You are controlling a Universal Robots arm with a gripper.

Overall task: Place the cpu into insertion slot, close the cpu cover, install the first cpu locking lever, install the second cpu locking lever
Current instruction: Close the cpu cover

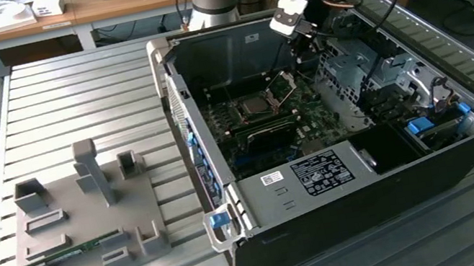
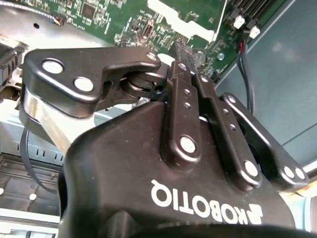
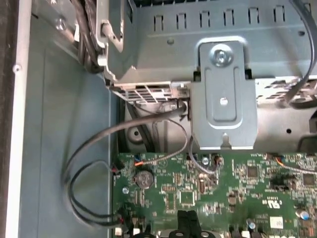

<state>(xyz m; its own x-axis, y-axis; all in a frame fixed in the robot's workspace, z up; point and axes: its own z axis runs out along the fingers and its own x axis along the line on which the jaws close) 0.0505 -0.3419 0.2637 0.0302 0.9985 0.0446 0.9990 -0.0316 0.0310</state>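
desk [image 1: 65, 97]: slatted metal, and it carries everything.
computer case [image 1: 359, 217]: lies open on its side, at 3 o'clock of the grey holder tray [image 1: 77, 223] in the exterior view.
motherboard [image 1: 308, 120]: green, on the case floor.
pincer [image 1: 303, 44]: mine, inside the case above the board, at 1 o'clock of the insertion slot [image 1: 241, 112] and apart from it. In the second wrist view my pincer [image 2: 182, 51] is pressed together.
cpu cover [image 1: 284, 86]: tilted up and open, at the slot's 1 o'clock edge.
cpu [image 1: 258, 105]: lies flat in the slot, uncovered.
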